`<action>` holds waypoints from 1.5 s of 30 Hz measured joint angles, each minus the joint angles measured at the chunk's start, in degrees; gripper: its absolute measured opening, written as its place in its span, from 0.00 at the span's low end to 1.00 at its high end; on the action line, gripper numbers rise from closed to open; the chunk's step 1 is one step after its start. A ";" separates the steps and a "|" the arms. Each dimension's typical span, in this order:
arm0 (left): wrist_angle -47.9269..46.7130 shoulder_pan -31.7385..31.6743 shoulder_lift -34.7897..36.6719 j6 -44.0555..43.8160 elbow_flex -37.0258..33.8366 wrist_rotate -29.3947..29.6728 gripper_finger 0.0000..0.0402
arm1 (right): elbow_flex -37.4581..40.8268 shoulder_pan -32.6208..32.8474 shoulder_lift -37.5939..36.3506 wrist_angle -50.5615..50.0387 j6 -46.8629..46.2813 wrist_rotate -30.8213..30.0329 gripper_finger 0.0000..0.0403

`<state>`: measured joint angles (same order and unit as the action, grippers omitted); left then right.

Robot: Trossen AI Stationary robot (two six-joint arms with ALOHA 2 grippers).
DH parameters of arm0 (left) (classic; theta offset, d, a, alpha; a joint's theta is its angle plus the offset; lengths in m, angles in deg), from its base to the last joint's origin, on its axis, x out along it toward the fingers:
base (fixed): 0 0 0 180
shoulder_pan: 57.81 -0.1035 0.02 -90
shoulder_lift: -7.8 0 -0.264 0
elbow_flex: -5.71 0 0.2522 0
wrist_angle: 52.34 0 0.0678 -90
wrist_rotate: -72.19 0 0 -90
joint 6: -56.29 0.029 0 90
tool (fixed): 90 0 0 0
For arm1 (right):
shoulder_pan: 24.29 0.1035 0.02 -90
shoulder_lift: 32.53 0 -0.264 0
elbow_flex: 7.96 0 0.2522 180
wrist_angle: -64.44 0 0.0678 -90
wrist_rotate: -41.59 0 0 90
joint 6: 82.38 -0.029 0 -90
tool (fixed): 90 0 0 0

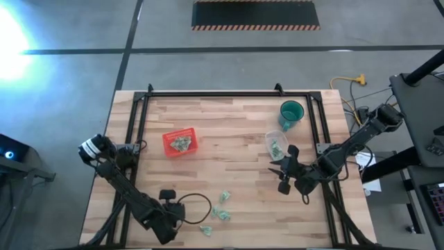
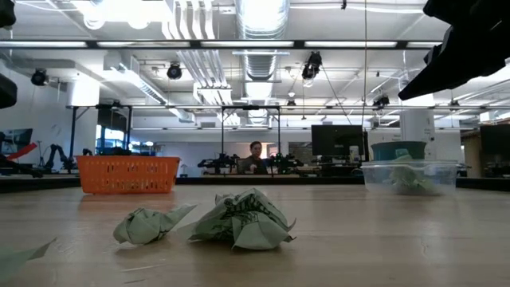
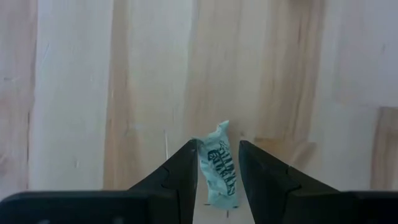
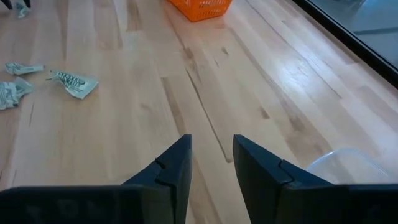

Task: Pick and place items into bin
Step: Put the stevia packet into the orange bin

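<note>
Now your left gripper (image 3: 217, 171) is part open around a wrapper (image 3: 219, 167); its dark print looks unreadable; right gripper (image 4: 212, 160) slightly spread, empty.

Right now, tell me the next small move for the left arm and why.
Probably close the fingers on the wrapper, to grip it before carrying it to the red basket. In the left wrist view a crumpled wrapper lies between the open left gripper fingers, on the wood table. The basket already holds some wrappers, so that looks like the drop spot. The right gripper hangs empty, jaws apart, near the clear tub.
</note>
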<state>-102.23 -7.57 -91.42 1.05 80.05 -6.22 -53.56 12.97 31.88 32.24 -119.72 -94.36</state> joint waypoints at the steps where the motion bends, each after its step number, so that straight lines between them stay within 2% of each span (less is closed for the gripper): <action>1: 0.25 0.00 0.00 0.00 0.00 0.02 0.25 | 0.03 0.00 0.00 0.00 -0.02 0.02 0.27; 22: 1.60 0.04 -0.30 -0.15 -1.19 -0.68 0.24 | 0.06 0.00 0.00 0.69 -0.15 0.02 0.25; 28: 4.21 0.07 -0.31 0.08 -1.71 -1.71 0.18 | 0.16 0.00 0.00 0.72 -0.15 0.01 0.24; 36: 4.07 0.07 -0.31 3.81 -2.12 -2.00 0.02 | 0.27 0.00 0.00 0.79 -0.15 -0.01 0.21; 45: 2.14 0.07 -0.31 6.80 -2.13 2.08 0.00 | 0.27 0.00 0.00 0.77 -0.15 -0.01 0.21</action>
<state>-100.09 -7.51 -91.73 7.85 77.93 -4.14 -53.29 12.97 31.88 33.02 -119.88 -94.37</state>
